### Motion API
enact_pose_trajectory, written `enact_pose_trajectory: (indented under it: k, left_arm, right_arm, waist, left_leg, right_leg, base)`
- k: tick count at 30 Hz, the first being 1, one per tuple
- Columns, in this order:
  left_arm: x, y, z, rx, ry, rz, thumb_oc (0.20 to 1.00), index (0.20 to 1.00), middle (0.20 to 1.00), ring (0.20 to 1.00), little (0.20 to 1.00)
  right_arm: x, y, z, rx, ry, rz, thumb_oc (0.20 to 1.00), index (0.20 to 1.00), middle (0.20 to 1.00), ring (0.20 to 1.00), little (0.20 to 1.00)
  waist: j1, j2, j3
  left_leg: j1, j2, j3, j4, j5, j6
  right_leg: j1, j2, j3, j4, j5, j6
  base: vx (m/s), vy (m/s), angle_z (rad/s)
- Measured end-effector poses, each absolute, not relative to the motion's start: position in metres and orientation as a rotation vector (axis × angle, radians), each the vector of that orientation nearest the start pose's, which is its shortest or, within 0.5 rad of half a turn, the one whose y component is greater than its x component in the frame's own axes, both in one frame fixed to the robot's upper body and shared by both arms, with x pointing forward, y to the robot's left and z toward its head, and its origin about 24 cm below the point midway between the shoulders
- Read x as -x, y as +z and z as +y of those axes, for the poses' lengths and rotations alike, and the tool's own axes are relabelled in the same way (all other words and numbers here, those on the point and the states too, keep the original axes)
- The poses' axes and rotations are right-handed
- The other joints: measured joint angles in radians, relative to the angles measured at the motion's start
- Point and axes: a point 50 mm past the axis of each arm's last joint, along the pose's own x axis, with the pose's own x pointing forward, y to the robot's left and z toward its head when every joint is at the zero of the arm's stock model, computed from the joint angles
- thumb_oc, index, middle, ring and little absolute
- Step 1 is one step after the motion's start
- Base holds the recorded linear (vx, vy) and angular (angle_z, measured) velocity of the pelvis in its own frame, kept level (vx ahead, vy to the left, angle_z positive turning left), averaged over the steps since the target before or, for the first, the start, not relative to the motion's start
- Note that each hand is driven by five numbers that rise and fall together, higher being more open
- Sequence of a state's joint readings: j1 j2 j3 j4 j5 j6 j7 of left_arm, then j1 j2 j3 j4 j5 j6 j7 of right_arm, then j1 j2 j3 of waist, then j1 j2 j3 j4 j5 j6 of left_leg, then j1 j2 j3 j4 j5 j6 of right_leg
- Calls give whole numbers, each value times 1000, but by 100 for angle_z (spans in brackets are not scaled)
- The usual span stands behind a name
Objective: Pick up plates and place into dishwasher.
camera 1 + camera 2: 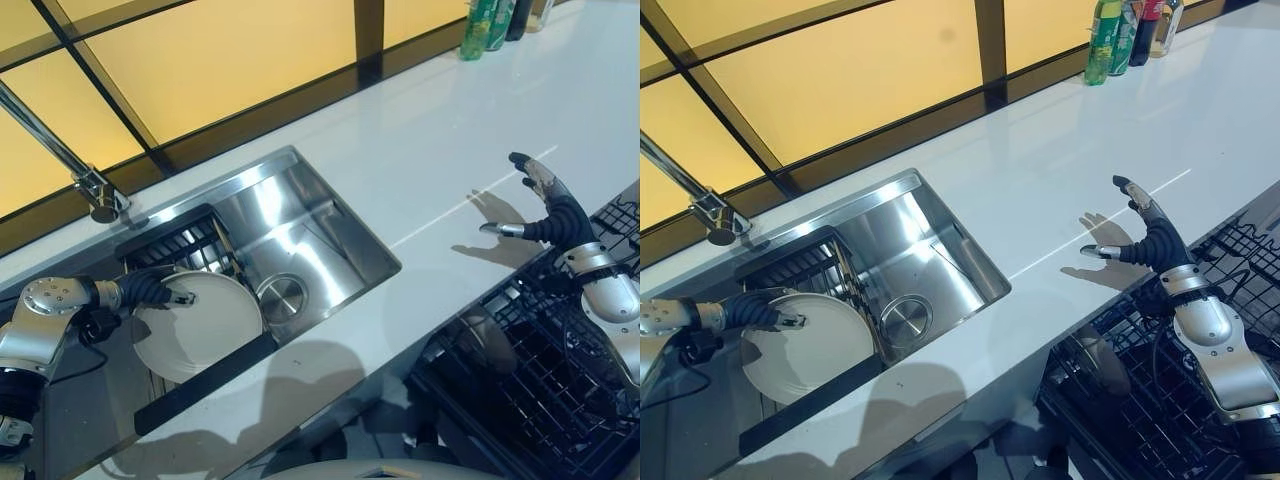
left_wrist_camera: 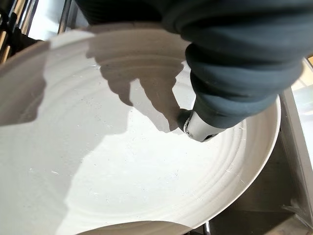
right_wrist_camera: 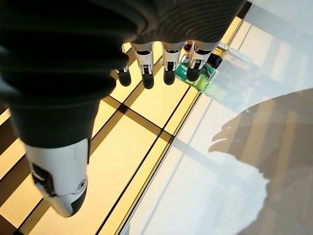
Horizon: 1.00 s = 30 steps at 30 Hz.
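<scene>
At the near right edge, below the tabletop (image 1: pixel 440 170), sits the black wire dishwasher rack (image 1: pixel 540 380), pulled out, with a grey round dish-like item (image 1: pixel 1102 365) in it, hard to make out. Just above the rack's far edge the right robot hand (image 1: pixel 1152 238) hangs over the white tabletop, fingers straight and spread, thumb out to the side, holding nothing; its shadow falls on the tabletop beside it. In the right wrist view the fingers (image 3: pixel 168 66) are straight, pointing toward the yellow panel wall.

At near left, in the steel sink (image 1: pixel 300 230), a white plate (image 1: pixel 200 330) lies tilted in the left part of the basin, by a dark strip along the near rim. The left robot hand (image 1: pixel 150 290) is on the plate's left rim; one finger lies over the plate's face. Left wrist view shows a finger (image 2: pixel 195 128) against the plate's inner surface; can't tell if the hand is clamped on the plate. A black rack (image 1: pixel 180 245) stands behind the plate. The round drain (image 1: pixel 285 295) is just right of the plate.

Farther back, the faucet (image 1: pixel 95 190) stands at the sink's far left corner. At far right on the tabletop stand green bottles (image 1: pixel 1105 35) against the yellow panel wall (image 1: pixel 220 50).
</scene>
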<state>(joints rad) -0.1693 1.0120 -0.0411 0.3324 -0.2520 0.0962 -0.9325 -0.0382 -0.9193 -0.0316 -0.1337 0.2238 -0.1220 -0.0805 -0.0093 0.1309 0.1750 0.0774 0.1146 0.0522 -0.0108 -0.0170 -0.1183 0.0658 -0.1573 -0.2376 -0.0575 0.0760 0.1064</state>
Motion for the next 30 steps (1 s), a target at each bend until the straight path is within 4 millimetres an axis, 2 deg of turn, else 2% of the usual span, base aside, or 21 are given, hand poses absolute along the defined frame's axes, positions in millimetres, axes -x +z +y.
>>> enact_pose_trajectory:
  k: [9,15,19,21,22,26,30]
  left_arm:
    - [-252,100,331,-567,-656,536,200,200,200,200,200]
    - [-247,99,334,-621,-583,469,200,200,200,200,200]
    - [-246,111,323,-727,-565,354,200,200,200,200,200]
    - [-247,123,322,-772,-507,260,200,200,200,200,200]
    - [-248,128,323,-811,-468,217,200,200,200,200,200]
    - [-249,154,325,-921,-331,47,200,200,200,200,200]
    - [-249,169,319,-967,-243,-100,200,200,200,200,200]
  right_arm:
    - [-254,170,-272,677,8,-319,1000,1000,1000,1000,1000]
    - [-254,171,-273,672,-18,-330,1000,1000,1000,1000,1000]
    - [-253,174,-272,659,-29,-351,1000,1000,1000,1000,1000]
    - [-253,174,-273,635,-45,-360,1000,1000,1000,1000,1000]
    - [-253,173,-272,633,-49,-364,1000,1000,1000,1000,1000]
    - [-253,169,-269,616,-56,-368,1000,1000,1000,1000,1000]
    - [-253,167,-267,604,-61,-379,1000,1000,1000,1000,1000]
  waist:
    - [0,-5,-2]
    - [5,-22,-11]
    - [27,-34,-17]
    - [32,-41,-21]
    - [51,-43,-22]
    - [60,-61,-32]
    - [81,-71,-38]
  left_leg:
    - [1,0,-1,-3,1,-1]
    - [3,0,-1,-13,6,-1]
    - [3,2,-1,-14,6,-2]
    - [4,2,-2,-14,7,-2]
    - [1,2,-2,-15,7,-2]
    - [14,3,-7,-23,7,-3]
    - [14,3,-9,-26,9,-5]
  right_leg:
    - [1,2,-1,-1,0,0]
    - [2,4,-3,-7,1,0]
    - [3,7,-5,-19,8,-1]
    - [4,9,-6,-20,8,-1]
    - [6,9,-7,-21,8,-1]
    - [19,11,-15,-32,8,-2]
    - [19,12,-18,-32,8,-2]
  base:
    - [0,0,0]
    - [-30,-11,0]
    - [-71,-23,0]
    - [-83,-16,2]
    - [-80,-15,1]
    - [-77,-20,5]
    - [-79,-14,2]
